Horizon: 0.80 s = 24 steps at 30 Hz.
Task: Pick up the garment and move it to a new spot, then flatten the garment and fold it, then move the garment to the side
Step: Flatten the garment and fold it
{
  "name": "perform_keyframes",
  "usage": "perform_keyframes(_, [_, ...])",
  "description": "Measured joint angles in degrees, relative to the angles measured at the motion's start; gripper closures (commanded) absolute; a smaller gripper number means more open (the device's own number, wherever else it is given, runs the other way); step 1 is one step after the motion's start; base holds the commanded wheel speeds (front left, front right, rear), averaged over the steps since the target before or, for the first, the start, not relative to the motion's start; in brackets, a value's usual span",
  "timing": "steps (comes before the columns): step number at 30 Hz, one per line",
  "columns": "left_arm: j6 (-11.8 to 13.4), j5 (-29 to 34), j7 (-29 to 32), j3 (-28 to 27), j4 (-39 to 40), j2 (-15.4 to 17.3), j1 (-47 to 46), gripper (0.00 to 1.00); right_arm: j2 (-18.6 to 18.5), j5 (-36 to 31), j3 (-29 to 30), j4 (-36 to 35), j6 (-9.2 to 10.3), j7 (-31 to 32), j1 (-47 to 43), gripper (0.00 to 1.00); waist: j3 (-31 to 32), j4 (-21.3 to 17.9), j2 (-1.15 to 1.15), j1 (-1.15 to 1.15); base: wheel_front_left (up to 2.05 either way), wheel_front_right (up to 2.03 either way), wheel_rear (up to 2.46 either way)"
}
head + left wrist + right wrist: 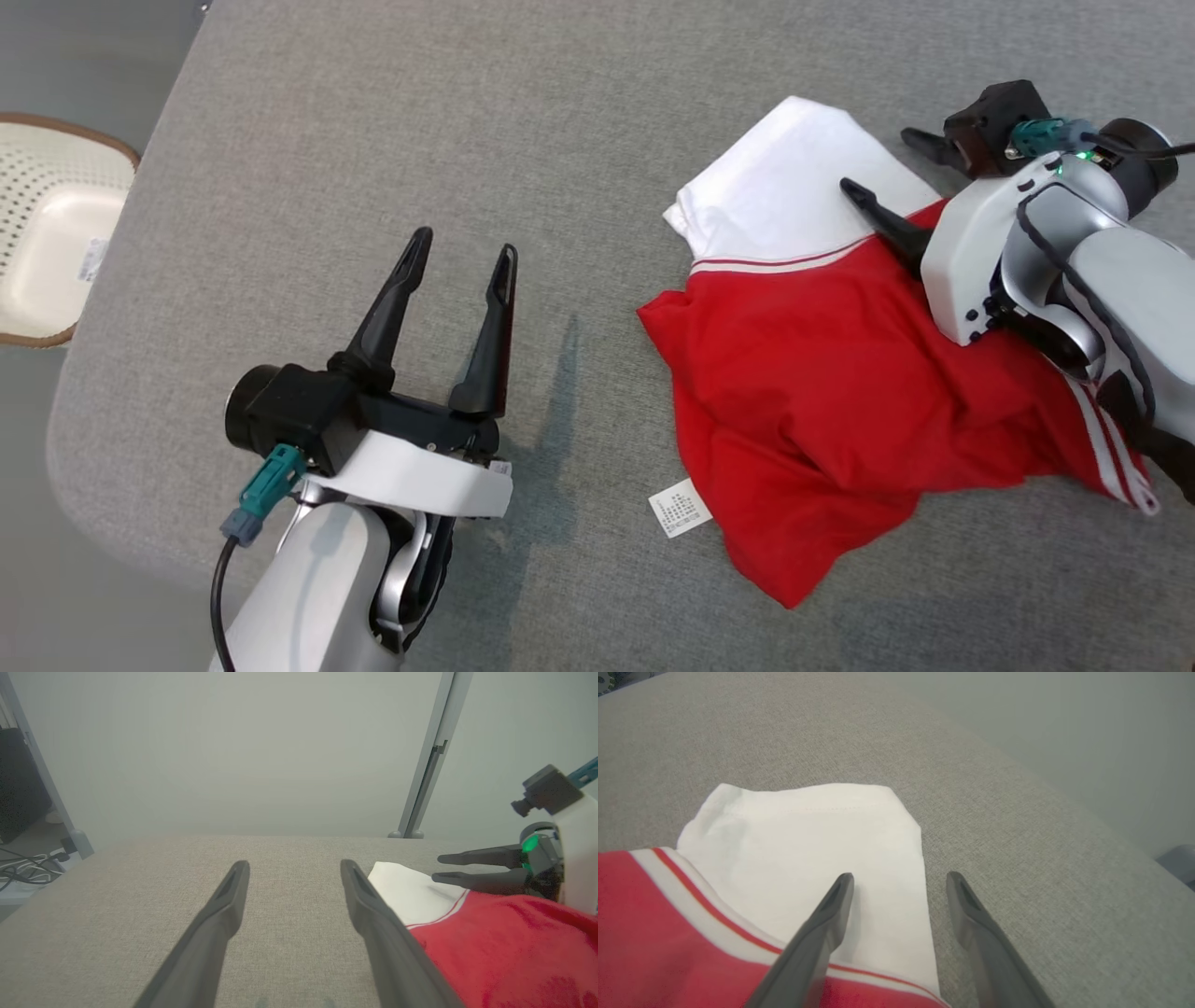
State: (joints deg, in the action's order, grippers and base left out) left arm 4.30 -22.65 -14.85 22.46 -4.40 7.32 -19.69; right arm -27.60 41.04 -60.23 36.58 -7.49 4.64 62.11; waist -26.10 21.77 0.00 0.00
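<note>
Red-and-white garment [822, 392] is not yet lifted, so I think my right gripper [876, 161], wide open over its white part [822, 830], should lower and pinch while my left gripper [467, 243] hovers wide.

The counter [373, 140] is covered in grey woven cloth and has a rounded corner at the near left of the head view. On its right part lies the garment [803, 392], crumpled, red with a white section [794, 187] at its far end, set off by red-and-white striping. A white label [680, 509] rests flat on the cloth at the garment's near left edge.
</note>
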Motion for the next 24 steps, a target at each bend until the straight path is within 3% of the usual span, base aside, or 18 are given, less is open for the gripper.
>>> perform_keyframes(4, [-1.29,1.08,-0.05,-1.04,-0.46,-1.36,-0.51,0.0,-0.3,5.37,-6.46,2.3,-0.01,2.45,2.87,0.0,-0.7,1.13,0.0,0.0,0.0,0.0,0.0])
perform_keyframes(5, [-1.67,1.34,-0.05,-1.27,-0.67,-1.62,-0.5,0.0,-0.43,6.79,-7.58,2.36,0.0,2.48,3.51,0.33,-0.73,1.27,0.0,0.0,0.0,0.0,0.0])
perform_keyframes(6, [-1.81,1.55,-0.05,-1.51,-0.86,-1.9,-0.5,0.0,-0.62,8.45,-8.53,2.43,0.01,2.49,3.99,0.56,-0.76,1.38,0.0,0.0,0.0,0.0,0.0])
perform_keyframes(7, [-2.24,1.68,-0.05,-1.75,-1.03,-2.22,-0.5,0.0,-0.84,9.65,-9.4,2.3,0.01,2.63,4.38,1.0,-0.77,1.46,0.0,0.0,0.0,0.0,0.0])
perform_keyframes(14, [-3.35,3.08,-0.05,-4.05,-1.58,-3.25,-0.44,0.0,-1.76,14.47,-12.35,-0.01,0.0,-2.8,6.06,1.0,-0.45,0.56,0.0,0.0,0.0,0.0,0.0])
perform_keyframes(24, [-4.31,5.19,-0.05,-7.08,-2.4,-3.93,0.59,0.0,-3.16,12.45,-12.95,-2.77,0.0,-16.34,14.68,1.0,2.15,-2.59,0.0,0.0,0.0,0.0,0.0])
